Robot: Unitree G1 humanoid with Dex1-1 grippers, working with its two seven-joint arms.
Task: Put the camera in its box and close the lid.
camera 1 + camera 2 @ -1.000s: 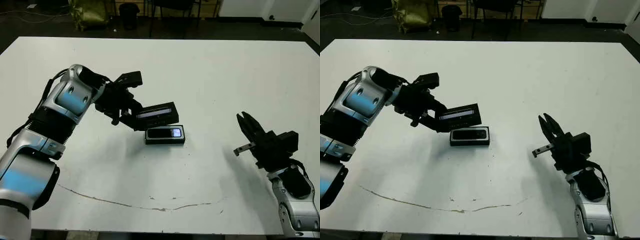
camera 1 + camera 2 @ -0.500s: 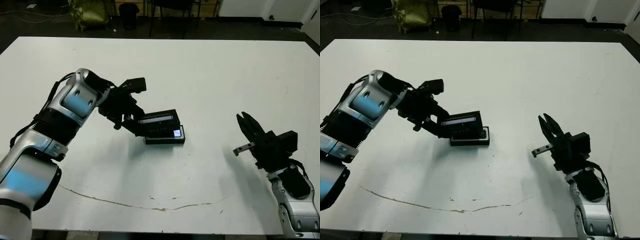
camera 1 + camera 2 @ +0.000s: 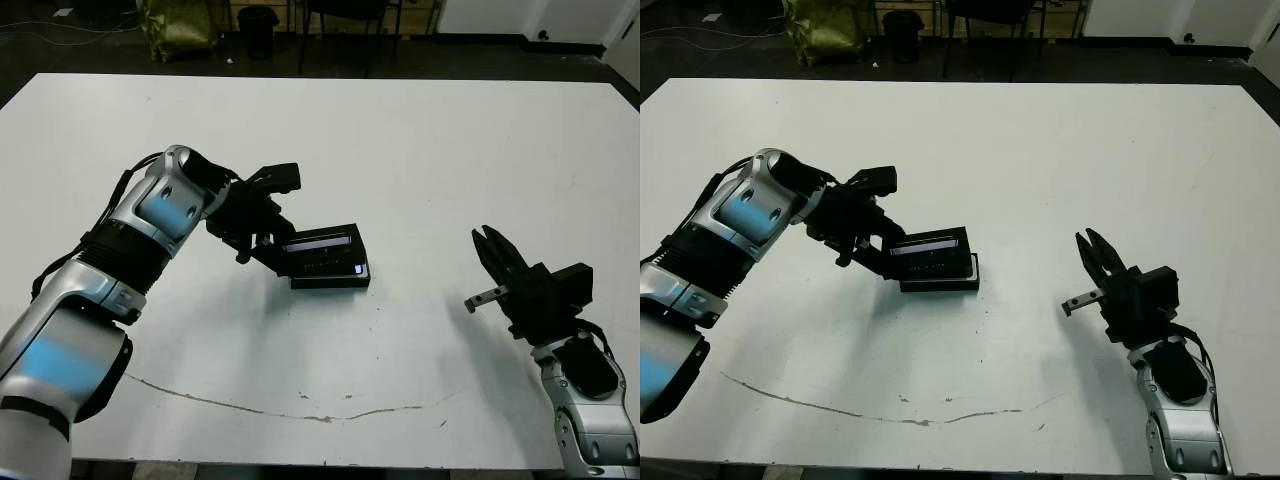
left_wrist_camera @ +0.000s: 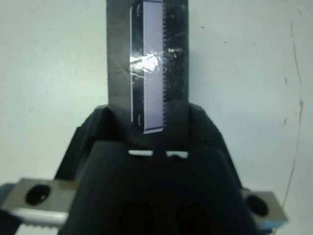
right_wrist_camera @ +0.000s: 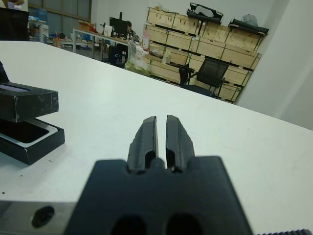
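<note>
Over the middle of the white tabletop (image 3: pixel 420 160), the left end effector (image 3: pixel 268 245) is clamped on one end of the lid (image 3: pixel 322 252), fingers pinching its short edge. The lid is tilted, its gripped end lower, and its far end is raised a little over the box (image 3: pixel 332 279). It covers most of the box from above; only the box's front wall and a sliver of pale lining at the right end (image 3: pixel 358 268) peek out. From the right wrist view, the lid (image 5: pixel 27 100) sits slanted above the box (image 5: pixel 29 142), a dark gap open between them on this side. The camera itself can't be made out under the lid.

In the left wrist view the lid (image 4: pixel 146 63) runs straight out from between the fingers, its long pale glossy strip (image 4: pixel 147 68) catching the light.

Over on the right side of the tabletop, well apart from the box, the right end effector (image 3: pixel 492 252) hovers with nothing in it. Its two black fingers (image 5: pixel 146 139) stand close together, just a thin slit between them.

A dark scuff line (image 3: pixel 260 405) curves along the tabletop's near edge.
</note>
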